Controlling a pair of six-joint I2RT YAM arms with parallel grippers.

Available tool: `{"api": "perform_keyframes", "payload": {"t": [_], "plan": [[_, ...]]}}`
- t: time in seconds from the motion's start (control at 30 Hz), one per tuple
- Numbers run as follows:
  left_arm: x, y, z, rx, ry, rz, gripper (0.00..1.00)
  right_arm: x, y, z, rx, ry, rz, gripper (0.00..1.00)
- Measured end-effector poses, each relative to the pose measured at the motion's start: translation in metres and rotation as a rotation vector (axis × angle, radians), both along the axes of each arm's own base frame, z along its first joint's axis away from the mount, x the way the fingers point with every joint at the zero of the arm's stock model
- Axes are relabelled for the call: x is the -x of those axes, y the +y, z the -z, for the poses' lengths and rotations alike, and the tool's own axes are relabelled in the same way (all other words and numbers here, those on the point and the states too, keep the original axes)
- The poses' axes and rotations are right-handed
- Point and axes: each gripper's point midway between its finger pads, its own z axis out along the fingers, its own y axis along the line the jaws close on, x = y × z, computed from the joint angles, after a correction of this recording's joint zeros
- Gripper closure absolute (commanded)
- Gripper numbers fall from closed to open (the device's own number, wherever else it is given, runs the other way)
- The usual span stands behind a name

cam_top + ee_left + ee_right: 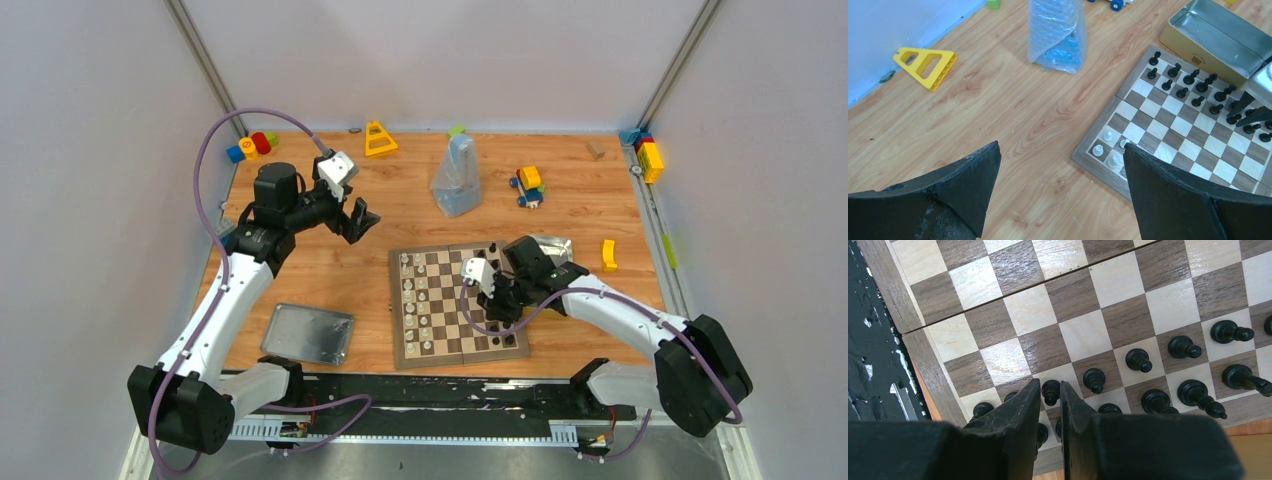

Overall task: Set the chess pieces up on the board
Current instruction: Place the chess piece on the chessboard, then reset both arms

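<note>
The board (452, 300) lies at the table's middle front. Cream-white chess pieces (414, 300) stand in its two left columns, black ones (503, 338) along its right side. My right gripper (497, 302) hangs low over the black side. In the right wrist view its fingers (1023, 405) stand almost together with a black pawn (1050, 391) between the tips, in line with the pawn row (1138, 360). My left gripper (358, 222) is open and empty above bare wood left of the board's far corner (1098, 160).
A silver tin (552, 245) sits beside the board's right edge, its lid (308, 333) left of the board. A bubble-wrap bag (456, 178) stands behind the board. Toy blocks (380, 140) and a toy car (527, 186) lie along the back.
</note>
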Motion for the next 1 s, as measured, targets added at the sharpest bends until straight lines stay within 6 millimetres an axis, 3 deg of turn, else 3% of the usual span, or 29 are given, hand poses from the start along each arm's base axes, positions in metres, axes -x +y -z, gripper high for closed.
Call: {"api": "perform_keyframes", "payload": {"t": [0.33, 0.53, 0.7, 0.73, 0.77, 0.8, 1.0], "plan": [[0.000, 0.000, 0.000, 0.000, 0.000, 0.000, 0.00, 0.000, 0.000, -0.007, -0.015, -0.018, 0.004, 0.70], [0.000, 0.000, 0.000, 0.000, 0.000, 0.000, 0.00, -0.013, 0.006, -0.036, -0.059, -0.081, 0.027, 0.59], [-0.003, 0.004, 0.000, -0.011, -0.005, -0.025, 0.00, -0.045, 0.005, -0.081, -0.138, -0.167, 0.121, 0.38], [-0.004, 0.005, 0.001, -0.014, -0.005, -0.033, 0.00, -0.053, 0.002, -0.089, -0.153, -0.181, 0.150, 0.30], [-0.005, 0.007, 0.001, -0.019, -0.007, -0.046, 0.00, -0.062, -0.002, -0.097, -0.168, -0.192, 0.184, 0.09], [-0.007, 0.009, 0.001, -0.024, -0.008, -0.057, 0.00, -0.069, -0.006, -0.104, -0.183, -0.200, 0.215, 0.01], [-0.017, 0.024, 0.004, -0.066, -0.018, -0.155, 0.00, -0.115, -0.044, -0.149, -0.282, -0.254, 0.428, 0.00]]}}
